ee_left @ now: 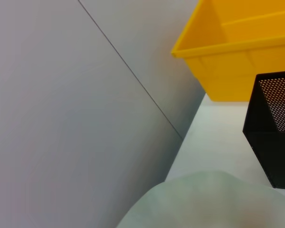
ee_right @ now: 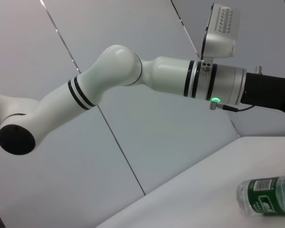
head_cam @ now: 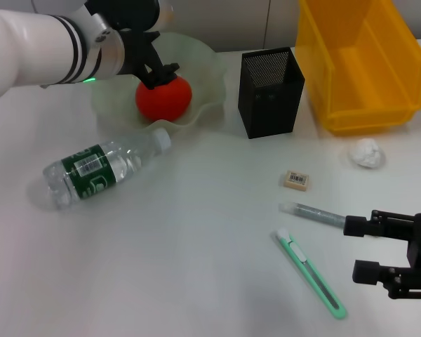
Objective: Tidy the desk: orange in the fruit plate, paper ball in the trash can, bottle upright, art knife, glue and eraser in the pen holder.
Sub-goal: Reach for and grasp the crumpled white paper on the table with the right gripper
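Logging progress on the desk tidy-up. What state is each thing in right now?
Orange: in the fruit plate, left pincer on it.
Bottle: lying on its side.
Paper ball: on the desk.
Eraser: on the desk.
Glue: lying flat.
Art knife: lying flat.
Pen holder: upright.
Right pincer: open, raised by the glue.

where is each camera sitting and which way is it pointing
Head view: high on the robot, looking down at the desk; shows the left pincer at the orange in the fruit plate, and the right pincer raised near the glue.
Left wrist view: over the plate, facing wall, pen holder and yellow bin; no arm shows.
Right wrist view: low, facing the wall; shows the left arm.
Shared: the lying bottle.
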Available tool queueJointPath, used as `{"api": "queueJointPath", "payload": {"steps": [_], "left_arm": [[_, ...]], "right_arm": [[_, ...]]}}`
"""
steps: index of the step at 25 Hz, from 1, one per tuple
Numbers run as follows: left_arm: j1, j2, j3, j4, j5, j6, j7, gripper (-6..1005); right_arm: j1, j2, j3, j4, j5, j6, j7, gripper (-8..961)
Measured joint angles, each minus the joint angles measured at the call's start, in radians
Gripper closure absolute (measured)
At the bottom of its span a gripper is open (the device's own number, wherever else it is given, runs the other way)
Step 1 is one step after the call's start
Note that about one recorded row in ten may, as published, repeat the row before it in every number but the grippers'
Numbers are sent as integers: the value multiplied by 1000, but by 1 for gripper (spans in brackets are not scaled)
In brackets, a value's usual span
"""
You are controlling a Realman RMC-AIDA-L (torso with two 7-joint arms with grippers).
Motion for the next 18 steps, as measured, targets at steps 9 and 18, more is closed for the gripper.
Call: {"api": "queueJointPath", "payload": {"steps": [9,18], "left_arm": [[126,-1,2,198,7,-34,-52,414],[271,1,9,353,-77,-106,-88,423]], "right_arm": [[-3,-1,52,-38,2,-10,78,184],[84,-32,19,-177,-75,-42,357,186]]}}
